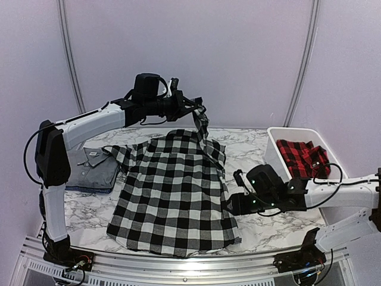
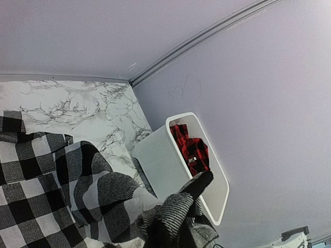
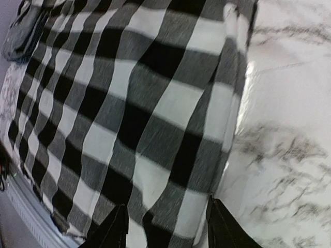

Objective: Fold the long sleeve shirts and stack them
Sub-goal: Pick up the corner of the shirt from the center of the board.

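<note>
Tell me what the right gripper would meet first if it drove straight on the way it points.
The black-and-white checked flannel shirt: its edge lies just ahead of the right gripper, whose jaws stand open. Whether they touch is unclear.

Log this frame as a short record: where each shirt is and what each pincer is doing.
black-and-white shirt: spread on the table, its far right part raised
grey shirt: folded, at the table's left
red-and-black shirt: in the white bin, right
left pincer: shut on the raised part of the black-and-white shirt
right pincer: open, fingers either side of that shirt's right edge
</note>
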`<state>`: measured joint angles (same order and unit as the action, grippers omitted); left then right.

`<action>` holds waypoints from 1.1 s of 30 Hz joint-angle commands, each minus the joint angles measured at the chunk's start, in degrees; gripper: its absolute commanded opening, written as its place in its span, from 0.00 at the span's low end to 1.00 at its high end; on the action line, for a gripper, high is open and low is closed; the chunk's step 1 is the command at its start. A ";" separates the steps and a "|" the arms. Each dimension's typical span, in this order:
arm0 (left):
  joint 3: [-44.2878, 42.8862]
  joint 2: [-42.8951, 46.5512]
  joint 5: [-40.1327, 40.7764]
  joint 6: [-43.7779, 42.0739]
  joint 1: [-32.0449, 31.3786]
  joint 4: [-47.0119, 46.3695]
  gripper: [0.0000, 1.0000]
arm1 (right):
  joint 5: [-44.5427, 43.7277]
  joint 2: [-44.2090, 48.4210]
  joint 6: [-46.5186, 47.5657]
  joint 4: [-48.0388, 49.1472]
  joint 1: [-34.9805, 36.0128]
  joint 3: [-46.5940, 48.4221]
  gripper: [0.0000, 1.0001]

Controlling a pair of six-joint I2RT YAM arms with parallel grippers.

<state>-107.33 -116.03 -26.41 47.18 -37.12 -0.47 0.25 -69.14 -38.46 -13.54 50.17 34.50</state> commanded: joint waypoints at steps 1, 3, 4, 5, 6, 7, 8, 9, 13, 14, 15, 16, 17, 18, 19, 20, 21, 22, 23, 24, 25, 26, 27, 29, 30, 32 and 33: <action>-0.08 2.62 -0.32 0.71 -0.05 -3.30 0.00 | 1.31 5.72 -9.24 -8.19 7.16 -2.73 0.46; -0.16 2.41 -0.41 1.04 -0.05 -3.62 0.00 | 0.26 8.04 -12.27 -11.26 9.49 -3.71 0.44; -0.21 2.33 -0.50 1.16 -0.05 -3.84 0.00 | 0.04 9.08 -13.55 -12.99 10.59 -3.90 0.44; -0.40 2.17 -0.62 1.24 -0.05 -3.96 0.00 | -1.50 9.98 -14.63 -14.56 11.48 -3.92 0.43; -0.56 2.06 -0.60 1.33 -0.05 -3.98 0.00 | -2.51 10.93 -15.72 -16.05 12.51 -3.85 0.43; -0.66 1.99 -0.59 1.34 -0.05 -4.04 0.00 | -3.02 11.64 -16.59 -17.28 13.22 -3.75 0.42; -0.81 1.89 -0.64 1.46 -0.05 -4.16 0.00 | -3.07 12.28 -17.47 -17.90 13.85 -3.74 0.41; -1.04 1.78 -0.68 1.51 -0.03 -4.18 0.00 | -2.92 12.62 -18.09 -18.40 14.53 -3.74 0.40; -1.48 1.38 -0.68 1.81 -0.13 -4.52 0.00 | -3.47 11.89 -20.71 -20.75 18.09 -2.96 0.37; -1.48 1.36 -0.66 1.97 -0.14 -4.68 0.00 | -3.84 11.42 -21.29 -21.13 18.98 -2.57 0.35; -1.48 1.22 -0.73 2.11 -0.21 -4.90 0.00 | -4.23 10.83 -21.85 -21.47 19.71 -2.21 0.34; -1.48 1.13 -0.83 2.19 -0.29 -5.12 0.00 | -4.52 10.09 -22.11 -21.77 20.14 -1.83 0.33; -1.48 1.04 -0.85 2.29 -0.31 -5.33 0.00 | -4.86 9.37 -22.41 -22.26 20.48 -1.48 0.32; -1.48 0.91 -0.90 2.42 -0.32 -5.50 0.00 | -5.40 8.51 -22.59 -22.87 20.63 -1.05 0.31; -1.56 0.83 -1.01 2.54 -0.32 -5.66 0.00 | -5.89 7.78 -22.81 -23.39 20.70 -0.57 0.30; -1.57 0.84 -1.05 2.64 -0.38 -5.86 0.00 | -6.59 7.19 -22.92 -23.51 20.79 -0.17 0.28; -1.57 0.81 -1.09 2.74 -0.40 -6.05 0.00 | -6.95 6.67 -22.96 -23.34 20.88 0.06 0.27; -1.63 0.85 -1.16 2.70 -0.40 -6.09 0.00 | -7.18 6.51 -23.00 -22.79 20.85 0.26 0.26; -1.70 0.87 -1.25 2.67 -0.41 -6.13 0.00 | -7.39 6.35 -22.86 -22.19 20.87 0.42 0.25; -1.74 0.76 -1.27 2.72 -0.41 -6.19 0.00 | -7.44 6.06 -22.68 -21.49 20.84 0.58 0.21; -1.82 0.65 -1.39 2.83 -0.41 -6.46 0.00 | -7.40 5.67 -22.38 -21.01 20.84 0.81 0.17; -1.90 0.49 -1.59 3.03 -0.47 -6.90 0.00 | -7.26 5.12 -22.08 -20.84 20.89 1.30 0.12; -1.92 0.32 -1.75 3.38 -0.61 -7.60 0.00 | -7.02 4.57 -21.69 -20.89 20.99 1.97 0.07; -2.01 -0.38 -2.16 4.49 -0.98 -9.93 0.00 | -6.84 3.74 -22.04 -21.77 21.50 2.55 0.00; -2.89 -0.99 -2.23 4.84 -1.39 -10.60 0.00 | -6.73 3.65 -22.48 -22.33 21.80 2.60 0.00; -6.90 -3.09 -2.58 4.88 -2.54 -10.90 0.00 | -5.70 3.97 -23.38 -22.25 22.27 1.49 0.00; -9.16 -4.45 -2.81 4.82 -3.17 -11.07 0.00 | -5.30 4.32 -23.82 -21.86 22.45 0.85 0.00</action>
<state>-109.27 -116.99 -27.46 51.37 -38.06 -6.17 -5.43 -65.17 -60.14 -34.96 71.40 34.87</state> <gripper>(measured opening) 0.022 0.002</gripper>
